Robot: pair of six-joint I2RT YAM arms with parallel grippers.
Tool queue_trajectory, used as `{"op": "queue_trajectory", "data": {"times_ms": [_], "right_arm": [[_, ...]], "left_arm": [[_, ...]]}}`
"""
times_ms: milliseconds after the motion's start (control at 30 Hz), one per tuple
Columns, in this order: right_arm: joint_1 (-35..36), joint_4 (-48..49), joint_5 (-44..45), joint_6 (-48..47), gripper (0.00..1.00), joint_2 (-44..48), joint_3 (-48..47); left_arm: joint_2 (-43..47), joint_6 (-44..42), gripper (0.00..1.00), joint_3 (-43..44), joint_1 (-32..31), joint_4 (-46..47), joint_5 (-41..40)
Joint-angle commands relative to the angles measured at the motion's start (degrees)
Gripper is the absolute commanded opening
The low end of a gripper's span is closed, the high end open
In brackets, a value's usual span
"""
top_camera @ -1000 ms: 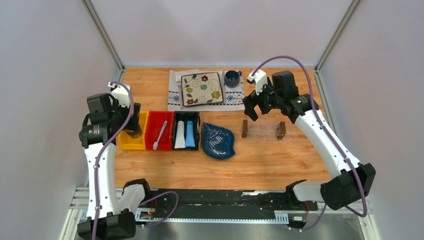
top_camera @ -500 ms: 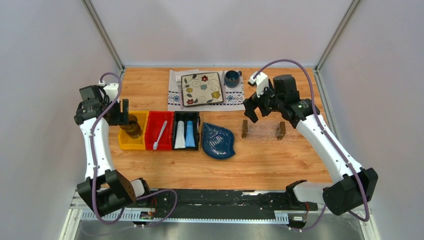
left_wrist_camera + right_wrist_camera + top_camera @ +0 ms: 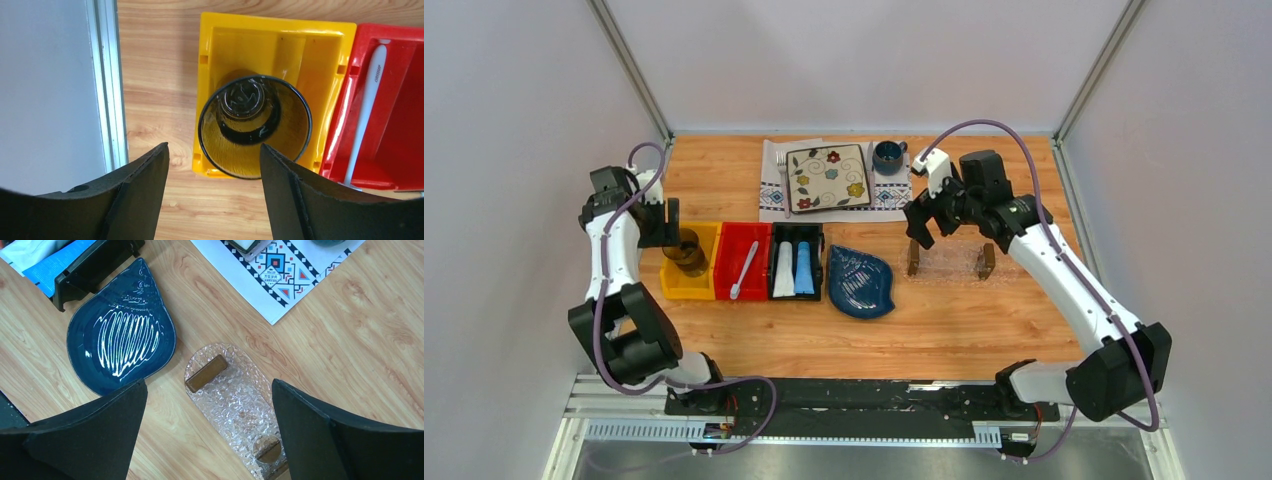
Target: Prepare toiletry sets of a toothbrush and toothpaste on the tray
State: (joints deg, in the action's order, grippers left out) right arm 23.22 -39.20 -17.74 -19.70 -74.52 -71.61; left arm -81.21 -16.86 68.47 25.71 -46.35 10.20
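Above the white-walled wooden table point(image 3: 964, 320), left gripper point(image 3: 212, 150) and right gripper point(image 3: 208, 385) gape empty.

Bare tabletop point(image 3: 924, 335) is left open across the lower centre of the frame; the tray point(image 3: 947, 262), right of centre, is flanked leftward by the blue dish point(image 3: 861, 281).
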Motion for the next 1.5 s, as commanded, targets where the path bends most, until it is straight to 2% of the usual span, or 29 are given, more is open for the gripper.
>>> {"op": "queue_trajectory", "data": {"times_ms": [0, 467, 833, 1467], "right_arm": [[0.6, -0.1, -1.6, 0.0, 1.0, -0.8, -1.4], [1.0, -4.0, 0.0, -1.5, 1.0, -3.4, -2.8], [1.1, -3.3, 0.0, -1.1, 1.0, -3.0, -1.9], [1.1, -2.2, -0.2, -1.2, 1.0, -2.6, 0.1]], "left_arm": [[-3.2, -0.7, 0.73, 3.2, 0.7, 2.7, 0.7], [-11.1, -1.0, 0.57, 4.7, 0.7, 3.5, 2.5], [-11.1, -0.6, 0.44, 3.4, 0.8, 3.1, 4.8], [-5.8, -0.6, 0.42, -0.3, 0.4, 1.1, 8.2]]}}
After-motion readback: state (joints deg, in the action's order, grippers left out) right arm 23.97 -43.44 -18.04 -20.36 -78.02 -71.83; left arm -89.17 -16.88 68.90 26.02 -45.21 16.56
